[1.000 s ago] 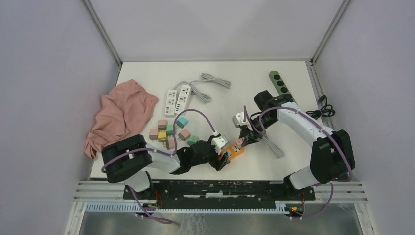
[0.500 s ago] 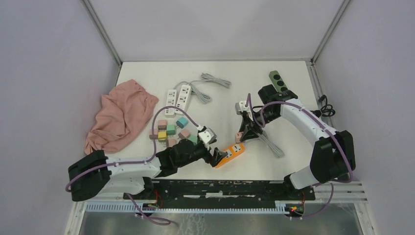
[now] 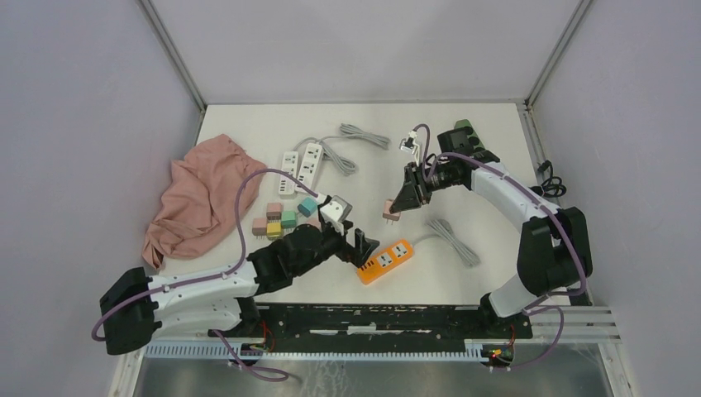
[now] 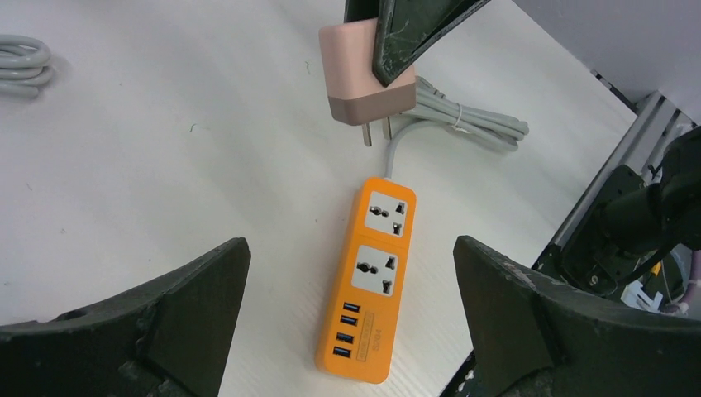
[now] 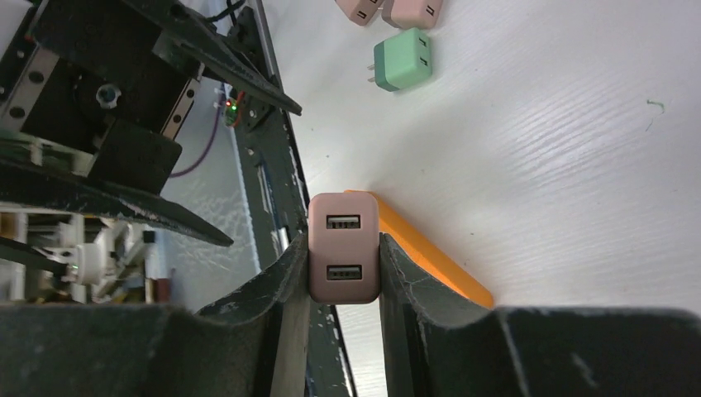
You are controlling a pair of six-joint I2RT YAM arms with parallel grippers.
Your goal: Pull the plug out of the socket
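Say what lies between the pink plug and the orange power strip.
Left wrist view: below the pink plug, only the grey cord and bare table.

Two white power strips (image 3: 310, 163), one orange power strip (image 3: 385, 260), one green power strip (image 3: 464, 126), one pink cloth (image 3: 202, 198), one held pink plug (image 3: 391, 209), at least five loose plugs (image 3: 288, 218).

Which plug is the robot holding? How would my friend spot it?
Find the orange power strip near the front of the white table. Beyond it, the right gripper holds a pink cube plug in mid-air; every other pastel plug lies down.
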